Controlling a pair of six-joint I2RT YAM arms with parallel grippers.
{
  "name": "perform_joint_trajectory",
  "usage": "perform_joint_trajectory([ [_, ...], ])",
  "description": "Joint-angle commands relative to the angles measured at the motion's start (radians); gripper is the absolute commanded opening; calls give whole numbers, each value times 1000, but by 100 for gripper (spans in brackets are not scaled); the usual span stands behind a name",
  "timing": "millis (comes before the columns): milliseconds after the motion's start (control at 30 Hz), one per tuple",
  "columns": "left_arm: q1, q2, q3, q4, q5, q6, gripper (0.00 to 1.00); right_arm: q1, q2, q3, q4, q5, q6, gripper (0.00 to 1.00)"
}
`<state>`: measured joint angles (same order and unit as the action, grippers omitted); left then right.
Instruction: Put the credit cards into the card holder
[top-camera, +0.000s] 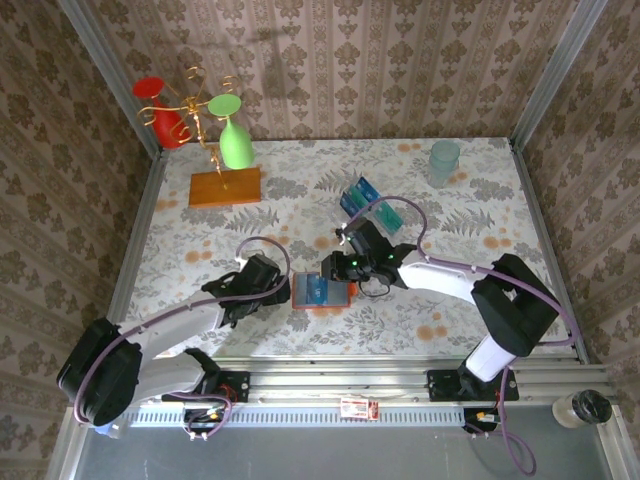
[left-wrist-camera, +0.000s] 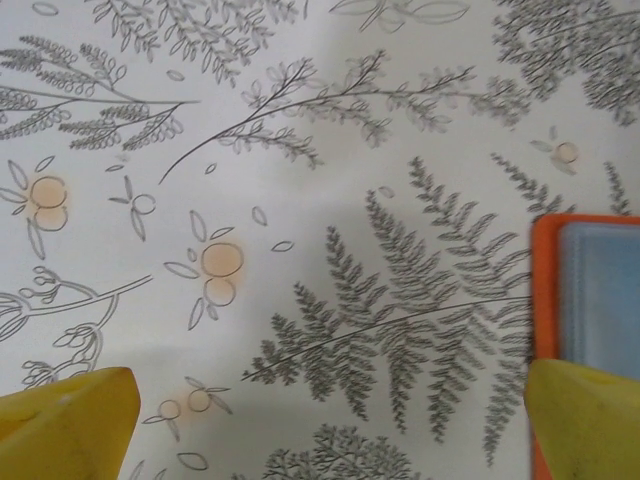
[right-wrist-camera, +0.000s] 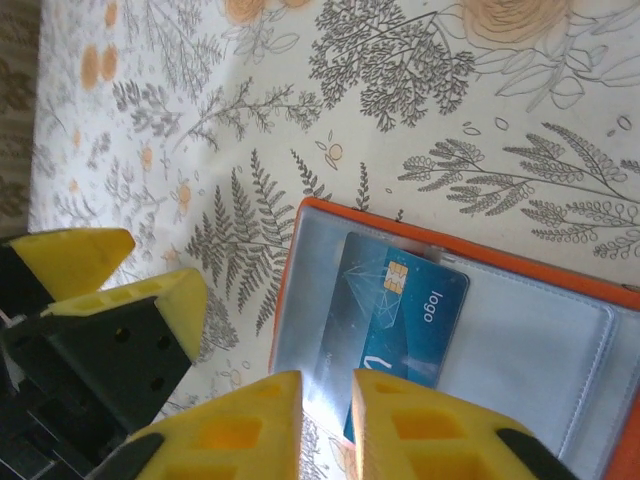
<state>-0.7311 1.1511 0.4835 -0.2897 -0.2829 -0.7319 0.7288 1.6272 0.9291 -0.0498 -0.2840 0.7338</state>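
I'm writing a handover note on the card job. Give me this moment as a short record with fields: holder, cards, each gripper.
card holder: open flat on the table, grey-blue inside facing up
blue card: lying on the holder's inside; whether it is fully pocketed is unclear
other cards: standing in the clear tray, farther back on the table
left gripper: open, fingers wide apart, low beside the holder's left edge
right gripper: over the holder, fingers nearly together at the card's near edge; grip unclear
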Motion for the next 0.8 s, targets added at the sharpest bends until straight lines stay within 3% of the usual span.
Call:
perform_joint_trajectory([
  [0,6,22,-13,-30,20,26,100,27,56,61,-176,57,-88,14],
  [233,6,83,-14,1,33,29,100,61,138,124,-222,89,-120,8],
  [767,-4,240,35,70,77,46,100,84,256,210,-241,80,-127,6],
])
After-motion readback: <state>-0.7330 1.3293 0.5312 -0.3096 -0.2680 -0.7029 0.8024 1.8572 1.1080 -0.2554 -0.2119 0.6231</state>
